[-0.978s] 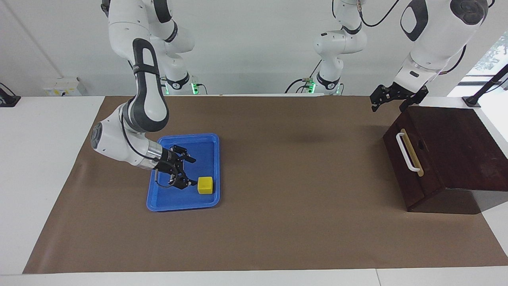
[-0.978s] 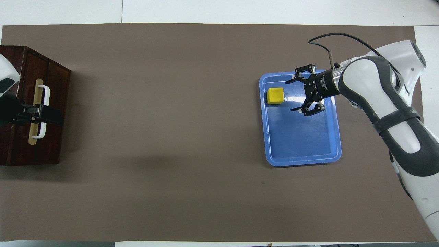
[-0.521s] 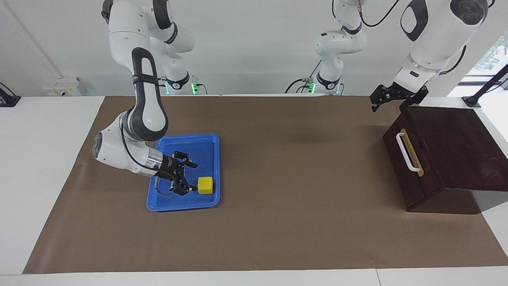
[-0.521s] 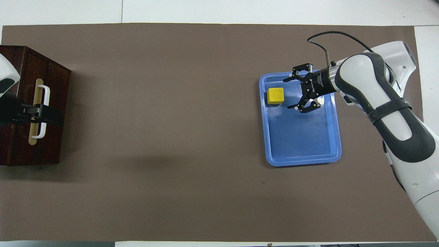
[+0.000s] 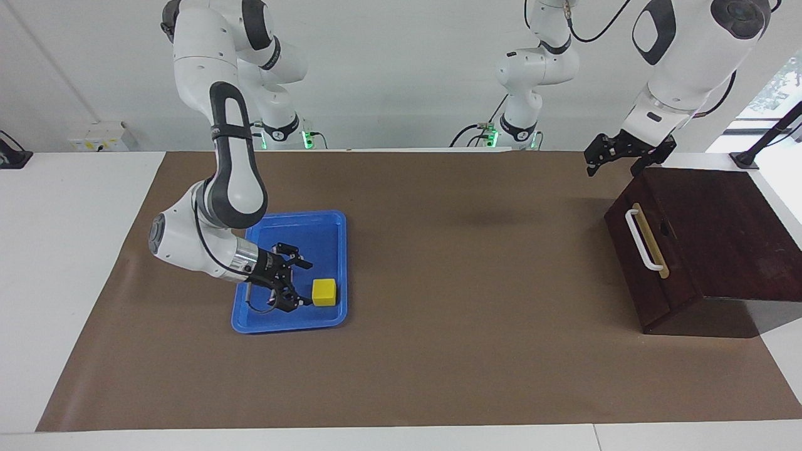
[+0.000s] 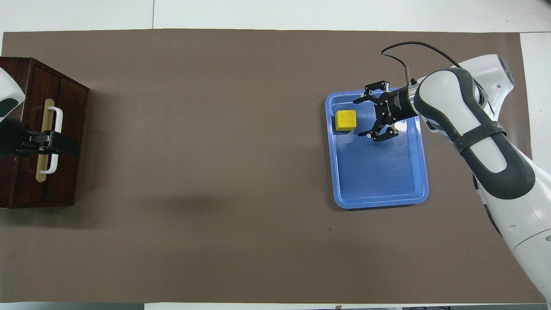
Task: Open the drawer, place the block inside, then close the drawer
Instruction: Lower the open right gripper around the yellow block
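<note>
Facing view: right gripper [image 5: 305, 283] is low in the blue tray [image 5: 326, 227], fingers spread, just beside the yellow block [image 5: 324, 292] near the tray's corner. Left gripper [image 5: 617, 156] hangs spread above the box's edge; the drawer [image 5: 648, 257] is shut. Overhead view: lettering on the right gripper's wrist is unreadable; the left arm is cut off, its gripper covering the white handle [image 6: 55, 140].
</note>
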`<move>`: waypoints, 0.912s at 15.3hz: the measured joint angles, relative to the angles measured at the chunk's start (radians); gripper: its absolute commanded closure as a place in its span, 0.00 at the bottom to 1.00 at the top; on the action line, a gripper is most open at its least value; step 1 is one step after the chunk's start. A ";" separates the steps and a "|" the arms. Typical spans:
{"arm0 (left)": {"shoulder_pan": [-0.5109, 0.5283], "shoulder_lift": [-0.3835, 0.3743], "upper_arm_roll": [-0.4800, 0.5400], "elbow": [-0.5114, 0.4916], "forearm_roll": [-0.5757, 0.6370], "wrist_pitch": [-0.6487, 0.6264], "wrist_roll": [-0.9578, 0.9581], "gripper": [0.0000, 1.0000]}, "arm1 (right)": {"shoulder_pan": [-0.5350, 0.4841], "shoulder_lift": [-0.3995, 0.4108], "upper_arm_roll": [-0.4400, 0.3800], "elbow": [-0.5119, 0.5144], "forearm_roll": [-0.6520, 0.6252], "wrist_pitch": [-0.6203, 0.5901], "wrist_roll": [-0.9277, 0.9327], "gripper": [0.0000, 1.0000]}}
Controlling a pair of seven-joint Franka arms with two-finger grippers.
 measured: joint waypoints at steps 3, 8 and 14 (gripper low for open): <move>0.000 0.000 0.000 0.000 0.000 0.000 0.000 0.00 | 0.006 0.003 0.000 0.000 0.000 0.013 0.000 0.00; -0.012 0.002 -0.007 -0.023 0.130 0.079 -0.022 0.00 | 0.011 0.010 0.001 -0.008 0.000 0.032 -0.004 0.00; -0.082 0.076 -0.012 -0.063 0.386 0.173 -0.039 0.00 | 0.032 0.012 0.001 -0.030 0.000 0.070 -0.005 0.00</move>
